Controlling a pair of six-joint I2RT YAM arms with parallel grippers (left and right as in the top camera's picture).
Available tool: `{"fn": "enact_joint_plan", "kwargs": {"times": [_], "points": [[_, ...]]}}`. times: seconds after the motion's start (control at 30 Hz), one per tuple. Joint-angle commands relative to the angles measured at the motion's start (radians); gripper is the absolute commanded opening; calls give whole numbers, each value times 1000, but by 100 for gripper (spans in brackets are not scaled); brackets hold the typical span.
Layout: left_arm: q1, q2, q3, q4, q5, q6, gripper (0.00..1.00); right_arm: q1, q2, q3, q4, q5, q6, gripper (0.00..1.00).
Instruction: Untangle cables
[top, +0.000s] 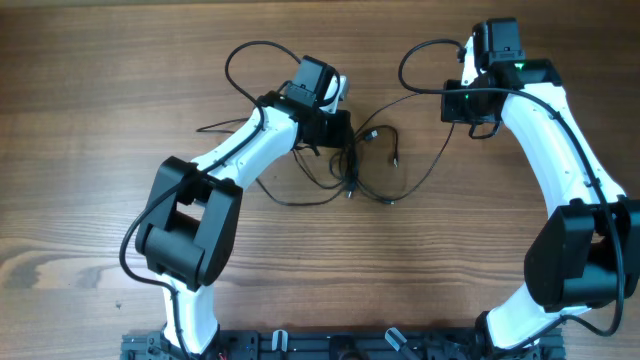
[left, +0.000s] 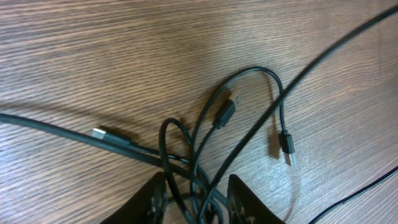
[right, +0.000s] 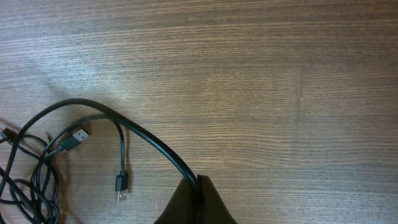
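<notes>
Surface: a brown wood-grain tabletop (top: 80, 150), with two white-and-black arms reaching in from the 6 o'clock edge.
Cables: a loose tangle of thin black cables (top: 370, 165) lies flat on the tabletop between the two arms. It sits a little toward 12 o'clock from the middle, and slack loops spill toward 6 and 9 o'clock.
Left tool: the left tool (left: 196, 182) is at the tangle's 11 o'clock edge. Its fingers are partly open around a bunch of strands that runs loosely between them, not pinching it.
Right tool: the right tool (right: 198, 183) is at the tangle's 2 o'clock. Its fingers are pressed together on a single strand that arcs off to the tangle.
Plug ends: a flat USB plug (left: 227, 109) lies inside a loop. A smaller plug (left: 286, 146) lies at its 4 o'clock, not touching it.
Markings: any print on the plugs is too small to tell. A green light (top: 520, 67) glows on the right arm.
</notes>
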Motion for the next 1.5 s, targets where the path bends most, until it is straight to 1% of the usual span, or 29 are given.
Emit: {"fn": "enact_joint_plan", "kwargs": {"times": [0.0, 0.27, 0.4, 0.47, 0.5, 0.63, 0.77, 0.83, 1.0, 1.07, 1.17, 1.23, 1.33, 1.4, 1.47], "points": [[-2, 12, -5, 3, -13, -25, 32, -2, -23, 15, -2, 23, 17, 4], [-3, 45, -5, 6, -32, -37, 29, -2, -23, 15, -14, 12, 18, 4], [-3, 58, -5, 18, -31, -45, 20, -2, -23, 15, -13, 13, 17, 4], [-2, 58, -5, 14, -31, -45, 6, -2, -23, 15, -13, 13, 17, 4], [-2, 58, -5, 14, -31, -46, 4, -2, -23, 15, -13, 13, 18, 4], [6, 42, -5, 7, -40, -39, 4, -2, -23, 15, -13, 47, 23, 4], [63, -71, -4, -49, -175, -27, 4, -2, -23, 15, -33, 151, 67, 4], [125, -173, -4, -65, -186, 11, 4, -2, -23, 15, -32, 151, 68, 4], [289, -364, -4, -85, -185, 14, 4, -2, -23, 14, -31, 195, 97, 4], [366, -436, -4, -120, -185, 14, 4, -2, -21, 13, -30, 267, 123, 4], [457, -484, -4, -166, -185, 18, 4, -21, -18, -11, -11, 298, 127, 4], [518, -492, -4, -190, -185, 28, 4, -66, -16, -39, -3, 307, 146, 4], [568, -492, -4, -207, -185, 44, 4, -166, -16, -104, 35, 307, 161, 4], [580, -492, -4, -209, -184, 43, 4, -233, -16, -137, 56, 289, 171, 5], [579, -492, -4, -210, -167, 44, 4, -266, -16, -148, 62, 245, 167, 5]]}}
